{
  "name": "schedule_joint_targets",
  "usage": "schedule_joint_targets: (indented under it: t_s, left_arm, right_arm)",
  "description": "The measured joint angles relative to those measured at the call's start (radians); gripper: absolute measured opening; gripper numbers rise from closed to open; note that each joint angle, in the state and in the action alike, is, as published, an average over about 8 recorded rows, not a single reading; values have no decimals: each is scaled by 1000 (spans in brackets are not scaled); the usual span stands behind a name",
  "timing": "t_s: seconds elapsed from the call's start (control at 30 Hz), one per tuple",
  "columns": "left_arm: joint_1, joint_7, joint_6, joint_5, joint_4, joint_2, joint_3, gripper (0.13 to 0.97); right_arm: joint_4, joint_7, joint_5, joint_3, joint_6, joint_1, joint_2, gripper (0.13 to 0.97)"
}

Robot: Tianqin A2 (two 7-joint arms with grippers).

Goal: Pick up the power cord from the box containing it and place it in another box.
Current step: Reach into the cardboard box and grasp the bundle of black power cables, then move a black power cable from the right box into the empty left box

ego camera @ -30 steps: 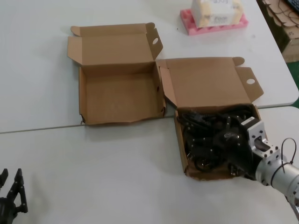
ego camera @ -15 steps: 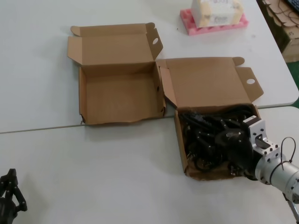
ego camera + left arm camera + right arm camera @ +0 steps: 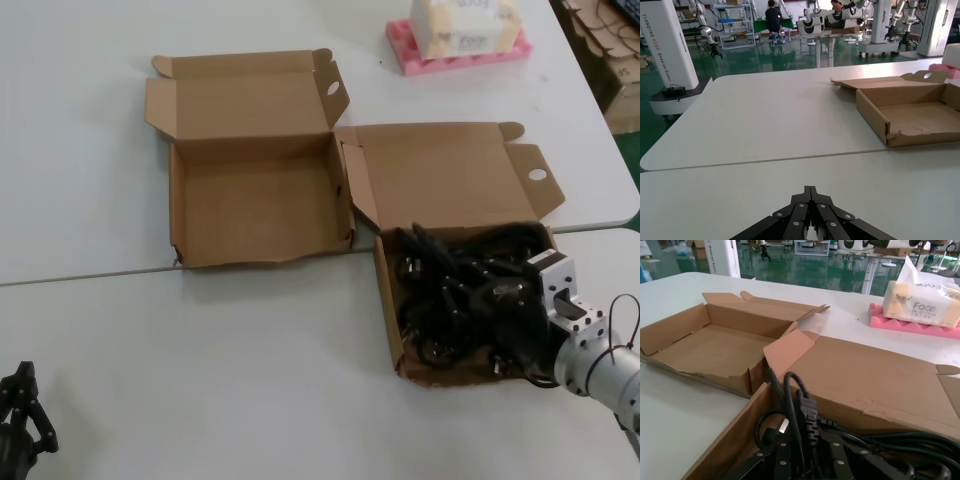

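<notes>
The box containing it [image 3: 385, 300] sits open on the right, filled with tangled black cable. My right gripper [image 3: 500, 300] reaches into it from the near right, and its jaws are closing round a strand of the power cord [image 3: 450, 290]. In the right wrist view the power cord [image 3: 805, 415] loops up between the fingers of the right gripper [image 3: 810, 460], close to the box wall [image 3: 735, 435]. Another box [image 3: 260, 205] lies open and bare to the left, also seen as another box [image 3: 710, 347]. My left gripper [image 3: 20, 410] is parked shut at the near left, shown as the left gripper [image 3: 810, 192].
A tissue box on pink foam [image 3: 460, 30] stands at the far right, behind the boxes. The two cardboard boxes nearly touch at their corners. A seam between two tables [image 3: 100, 272] runs under the front of the empty box and the back of the cable box. The table's right edge [image 3: 610, 222] is close to the cable box.
My right gripper has sunk deeper into the cables, and the cable strands in the box have shifted. The left gripper closed at the near left.
</notes>
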Motion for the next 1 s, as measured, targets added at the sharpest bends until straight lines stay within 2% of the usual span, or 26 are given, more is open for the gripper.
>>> schedule_joint_targets:
  t_s: [0.1, 0.37, 0.73, 0.87, 1.0]
  left_arm:
    - [0, 0, 0, 0, 0, 0, 0, 163]
    - [0, 0, 0, 0, 0, 0, 0, 163]
    - [0, 0, 0, 0, 0, 0, 0, 163]
    - [0, 0, 0, 0, 0, 0, 0, 163]
    - [0, 0, 0, 0, 0, 0, 0, 163]
  right_arm:
    - [10, 0, 2, -2, 6, -4, 10, 237]
    - [74, 0, -5, 5, 19, -25, 46, 194]
    - [321, 0, -147, 50, 12, -74, 122, 184]
    - [368, 0, -164, 67, 2, -64, 116, 182]
    - [346, 0, -132, 61, 5, -18, 65, 182]
